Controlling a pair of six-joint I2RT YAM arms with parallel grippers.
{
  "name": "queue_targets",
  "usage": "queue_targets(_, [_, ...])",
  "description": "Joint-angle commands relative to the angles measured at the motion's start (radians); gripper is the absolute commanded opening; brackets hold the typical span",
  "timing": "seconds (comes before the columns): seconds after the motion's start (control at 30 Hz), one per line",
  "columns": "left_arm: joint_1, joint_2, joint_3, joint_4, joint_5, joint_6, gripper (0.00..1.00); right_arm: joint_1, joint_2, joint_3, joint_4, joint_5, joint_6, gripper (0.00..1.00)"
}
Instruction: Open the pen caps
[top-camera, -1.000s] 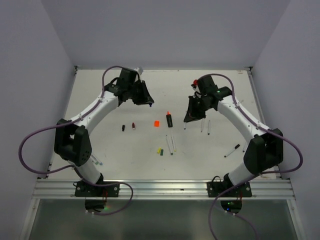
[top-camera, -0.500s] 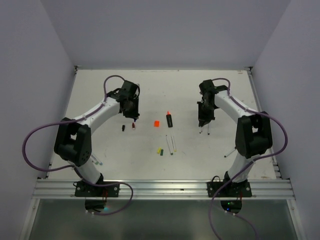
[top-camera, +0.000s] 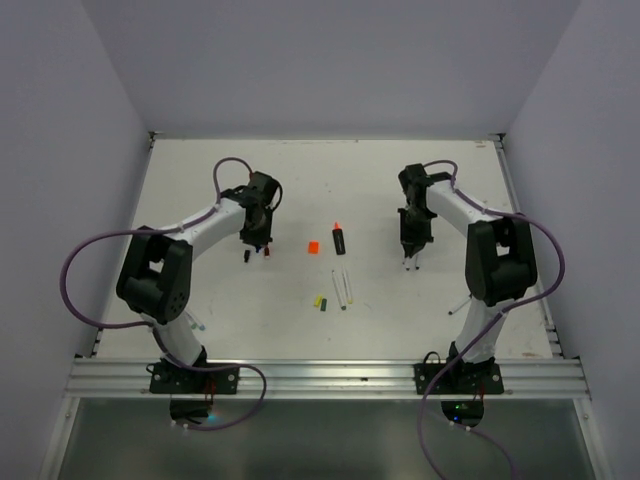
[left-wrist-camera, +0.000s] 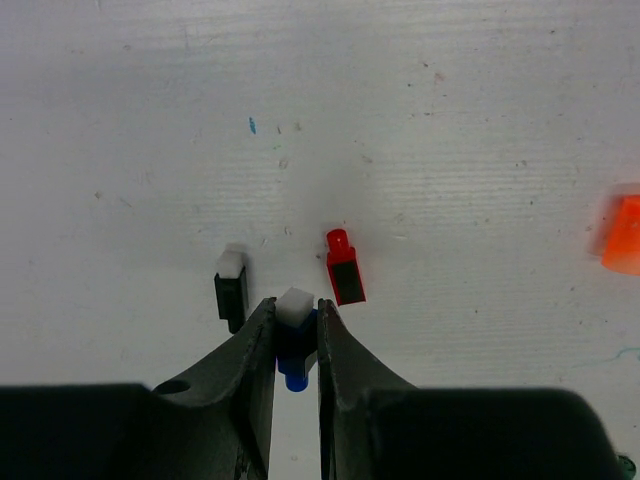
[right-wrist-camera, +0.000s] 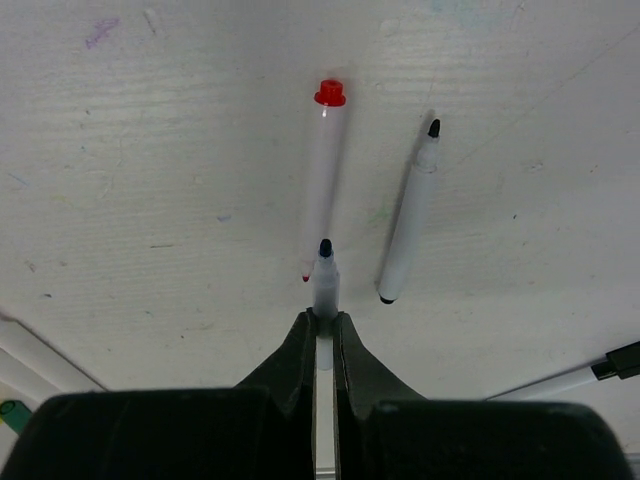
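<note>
Gripping the blue cap (left-wrist-camera: 294, 360), my left gripper (left-wrist-camera: 295, 308) sits well left of the marker (top-camera: 339, 240), jaws clenched on the cap's sides with its white end poking past the fingertips. Whether the cap touches the table (left-wrist-camera: 450, 120) I cannot tell.

1. The black cap (left-wrist-camera: 231, 290) lies just beside one finger and the red cap (left-wrist-camera: 344, 272) just beside the other, both left of the marker. Opening the jaws here could let a finger nudge either one, or drop the blue cap against them.
2. The blue cap is short and round. Released on its side, it may roll toward the orange cap (top-camera: 313, 246), which lies just left of the marker.
3. The hold covers only part of the cap. An uneven squeeze could squirt it out forward.

My right gripper (right-wrist-camera: 325, 315), right of the marker, is closed tight on the blue pen (right-wrist-camera: 325, 280), bare nib pointing out.

4. The bare nib will mark the table if I lower it tip first.
5. The red pen (right-wrist-camera: 326, 170) lies just ahead of the nib and the black pen (right-wrist-camera: 408, 220) beside that. Setting down here could land the blue pen across them and set them rolling.
6. The barrel is slim, so it may pivot between the jaws under any side load.
</note>
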Motion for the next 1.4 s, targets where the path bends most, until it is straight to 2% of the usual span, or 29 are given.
queue_targets(0.0, [0.006,0.002,-0.011,0.017,-0.069,0.033,0.00,-0.011,0.008,0.037,0.014,0.053,-0.004,0.00])
queue_targets(0.27, [0.008,0.028,-0.033,0.037,-0.083,0.031,0.05,-0.027,0.037,0.034,0.026,0.065,0.019,0.00])
queue_targets(0.4, [0.008,0.037,-0.044,0.047,-0.090,0.031,0.14,-0.031,0.045,0.026,0.037,0.060,0.022,0.00])
queue_targets(0.63, [0.008,0.050,-0.059,0.066,-0.078,0.028,0.21,-0.039,0.057,0.014,0.049,0.051,0.032,0.00])
queue_targets(0.77, [0.008,0.045,-0.074,0.074,-0.072,0.025,0.29,-0.042,0.063,0.009,0.049,0.054,0.032,0.02])
queue_targets(0.87, [0.008,0.038,-0.090,0.083,-0.067,0.024,0.38,-0.042,0.065,0.005,0.054,0.048,0.032,0.07])
queue_targets(0.9, [0.008,0.034,-0.093,0.086,-0.066,0.022,0.44,-0.042,0.065,0.005,0.055,0.048,0.032,0.11])
queue_targets(1.07, [0.008,-0.002,-0.090,0.088,-0.060,0.019,0.55,-0.044,0.039,0.009,0.052,0.045,0.039,0.22])
queue_targets(1.2, [0.008,-0.044,-0.042,0.053,-0.040,0.022,0.66,-0.054,-0.014,0.046,-0.026,0.053,0.056,0.37])
queue_targets(1.3, [0.008,-0.088,0.007,0.042,-0.003,0.022,0.72,-0.102,-0.095,0.069,-0.090,0.053,0.067,0.46])
queue_targets(1.37, [0.008,-0.119,0.028,0.047,0.035,0.025,0.73,-0.160,-0.136,0.071,-0.135,0.062,0.062,0.48])
